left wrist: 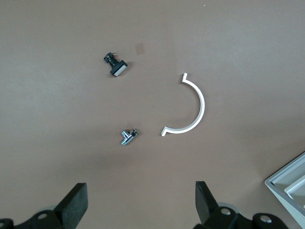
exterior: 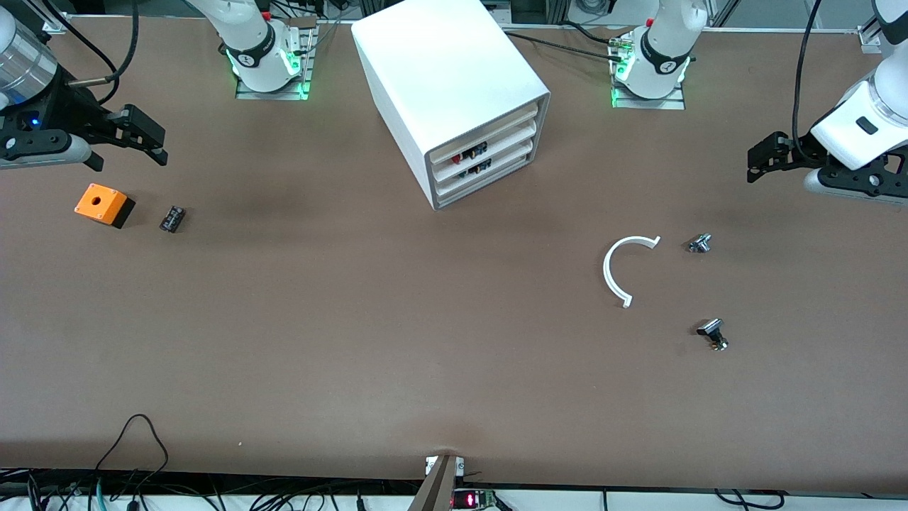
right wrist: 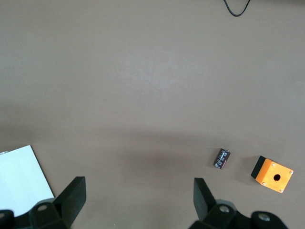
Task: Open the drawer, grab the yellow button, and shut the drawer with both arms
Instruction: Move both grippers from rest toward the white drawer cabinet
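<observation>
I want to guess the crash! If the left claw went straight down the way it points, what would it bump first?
Probably just bare table. The open left claw points down, and the small metal fitting lies a bit past it, though depth is hard to judge.

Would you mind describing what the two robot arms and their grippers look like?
Both arms are glossy white with black joint bands; their bases glow green. The left arm carries a black cable and ends in the black left gripper. The right arm shows a silver wrist section, a small blue light and black cables, ending in the black two-finger right gripper.
</observation>
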You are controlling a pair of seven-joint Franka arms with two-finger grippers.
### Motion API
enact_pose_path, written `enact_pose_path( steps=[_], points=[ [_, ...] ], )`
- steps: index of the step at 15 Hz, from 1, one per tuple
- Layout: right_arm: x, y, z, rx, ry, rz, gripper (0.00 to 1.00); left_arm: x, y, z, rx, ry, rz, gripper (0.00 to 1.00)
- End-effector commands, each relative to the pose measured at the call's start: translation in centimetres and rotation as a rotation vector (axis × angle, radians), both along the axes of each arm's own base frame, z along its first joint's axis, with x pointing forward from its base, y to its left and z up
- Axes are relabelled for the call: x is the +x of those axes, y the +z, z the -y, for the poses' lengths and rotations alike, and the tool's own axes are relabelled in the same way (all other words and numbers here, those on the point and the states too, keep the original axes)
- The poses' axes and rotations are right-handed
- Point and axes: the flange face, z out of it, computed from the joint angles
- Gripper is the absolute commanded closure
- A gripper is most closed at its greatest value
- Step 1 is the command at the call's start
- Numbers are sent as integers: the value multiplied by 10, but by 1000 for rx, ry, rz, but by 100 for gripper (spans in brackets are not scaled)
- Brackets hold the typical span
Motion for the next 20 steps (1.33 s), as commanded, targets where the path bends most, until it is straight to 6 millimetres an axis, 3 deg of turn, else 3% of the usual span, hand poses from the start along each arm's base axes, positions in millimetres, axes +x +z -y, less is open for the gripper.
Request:
enact_pose_path(
  steps=[1, 6, 10, 13, 17, 20],
  points=[
    [-4, 5, 1, 17, 1, -1, 0, -4, 8, 1, 17, 1, 0, 1],
    [-4, 1, 6, 15, -18, -18, 0, -5, 9, 0, 17, -1, -5, 1],
    [10, -54, 15, -5, -11, -180, 0, -6, 9, 3, 18, 0, -6, 1],
    [23, -73, 6, 9, -15, -182, 0, -7, 7, 6, -7, -5, -49, 1],
    [59, -116, -5, 58, -133, -156, 0, -35, -25, 52, -165, -69, -362, 1],
    [76, -151, -23, 87, -233, -174, 0, -39, -41, 83, -255, -113, -457, 1]
  ],
)
